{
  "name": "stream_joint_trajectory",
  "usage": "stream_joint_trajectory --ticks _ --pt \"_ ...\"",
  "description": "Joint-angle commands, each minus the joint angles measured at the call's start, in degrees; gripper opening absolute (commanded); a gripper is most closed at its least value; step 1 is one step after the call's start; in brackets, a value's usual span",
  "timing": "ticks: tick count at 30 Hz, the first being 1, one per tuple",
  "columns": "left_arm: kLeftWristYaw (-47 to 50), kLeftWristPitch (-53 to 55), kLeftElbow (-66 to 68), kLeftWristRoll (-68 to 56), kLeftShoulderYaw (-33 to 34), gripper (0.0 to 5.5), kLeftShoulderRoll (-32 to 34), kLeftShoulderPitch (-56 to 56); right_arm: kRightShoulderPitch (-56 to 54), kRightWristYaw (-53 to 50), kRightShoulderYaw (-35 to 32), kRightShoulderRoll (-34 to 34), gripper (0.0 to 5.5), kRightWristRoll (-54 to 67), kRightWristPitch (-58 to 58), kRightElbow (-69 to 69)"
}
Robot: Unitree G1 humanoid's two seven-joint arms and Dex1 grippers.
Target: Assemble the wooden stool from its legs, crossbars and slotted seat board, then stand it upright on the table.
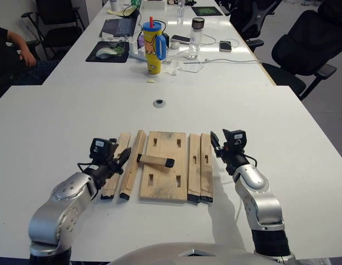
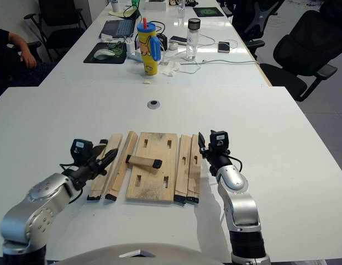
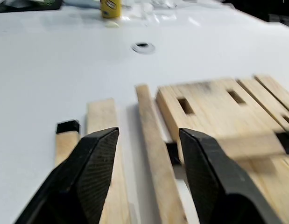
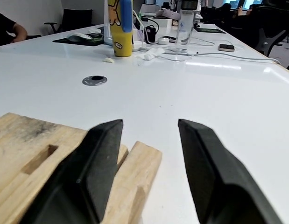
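White table (image 1: 281, 127) fills your head view, the stool in pieces on it. The board (image 1: 166, 185) lies flat, with a crossbar (image 1: 155, 160) slanting across it. The left legs (image 1: 133, 165) and right legs (image 1: 195, 165) flank it side by side. Your left hand (image 1: 125, 156) sits over the left legs, near the crossbar's end. Your right hand (image 1: 217, 149) is just beside the outer right leg. Farther back stand a cup (image 1: 152, 48) with a straw (image 1: 150, 21) in it, and a bottle (image 1: 196, 37).

From the left wrist, the left hand (image 3: 146, 140) is parted and holds nothing. One leg runs between its fingers, the board (image 3: 214, 107) just beyond.

From the right wrist, the right hand (image 4: 149, 135) is spread and holds nothing. A leg end lies below the gap, the board (image 4: 23, 140) beside it.
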Motion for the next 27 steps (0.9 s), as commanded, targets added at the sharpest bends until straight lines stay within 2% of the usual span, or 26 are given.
stream_joint_trajectory --ticks 1,18,27 --pt "-2.89 3.61 -3.5 -1.04 -0.32 2.4 5.54 2.44 2.23 -2.14 -0.13 1.59 2.19 -0.85 -0.73 -2.35" --pt "-0.3 9.67 -2.66 1.6 -4.74 2.4 6.95 4.0 3.03 -2.16 1.71 2.56 2.19 -1.2 0.38 -3.94" --pt "1.8 11.6 4.82 5.02 -1.13 2.4 7.35 2.29 3.89 -2.74 1.73 3.17 2.19 -1.39 0.51 -4.71"
